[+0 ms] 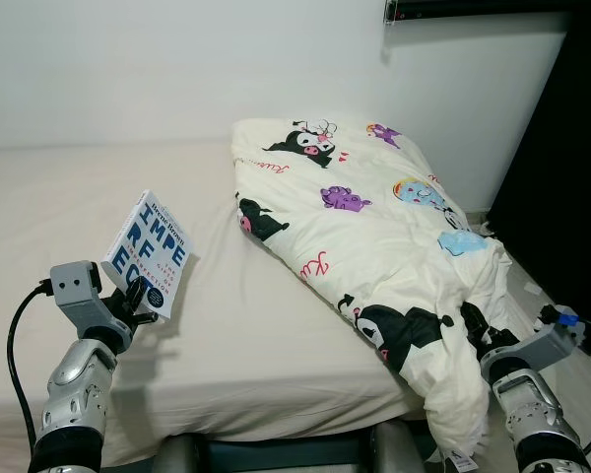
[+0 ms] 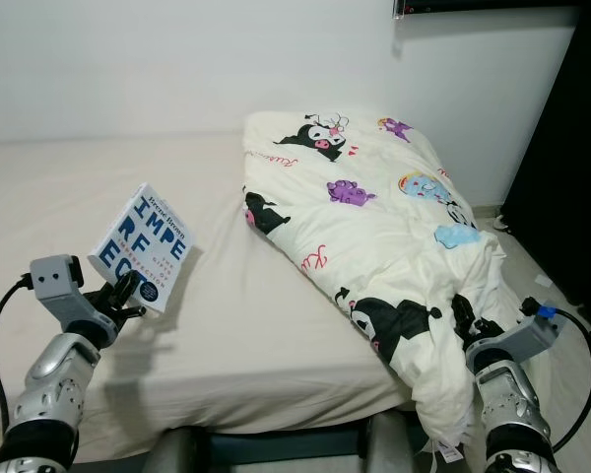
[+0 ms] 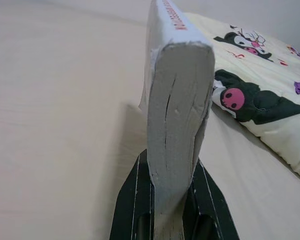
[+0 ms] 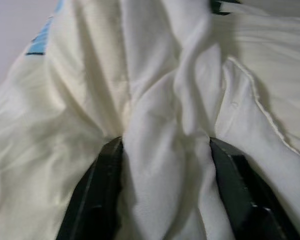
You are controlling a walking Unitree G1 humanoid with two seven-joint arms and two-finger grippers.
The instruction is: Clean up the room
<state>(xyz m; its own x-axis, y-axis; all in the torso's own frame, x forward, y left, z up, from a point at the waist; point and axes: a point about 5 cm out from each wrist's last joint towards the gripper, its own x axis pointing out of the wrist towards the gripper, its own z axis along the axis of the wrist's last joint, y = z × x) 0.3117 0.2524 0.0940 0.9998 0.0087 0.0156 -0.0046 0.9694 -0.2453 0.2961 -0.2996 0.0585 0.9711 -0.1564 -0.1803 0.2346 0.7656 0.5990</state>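
Book (image 1: 150, 254): a white paperback held above the near left part of the bed, tilted, its cover facing the head camera.
Cover text: large blue letters read "IMPE", "RF", "EC" in stacked rows; smaller red lettering runs beside them, too small to read. A line at the top edge gives the author's name, "Brené Brown".
Book spine: red print along it in the left wrist view, too blurred to read.
Left gripper (image 1: 136, 305): closed on the lower edge of the book; in the left wrist view both black fingers (image 3: 131, 202) press against the block of pages from either side.
Duvet (image 1: 374, 227): cream, printed with black, purple and blue cartoon characters and red script; it lies bunched along the right side of the bed, from the wall to the near corner, where it hangs over the edge.
Right gripper (image 4: 165, 190): at the near right corner of the bed, closed on a gathered fold of the duvet; the cloth bulges between the two black fingers (image 4: 92, 195).
Bed (image 1: 98, 187): covered by a plain beige sheet, flat and smooth on the left half.
Wall (image 1: 177, 69): white, behind the bed.
Dark furniture (image 1: 561, 177): a black panel standing at the right, just beyond the duvet.
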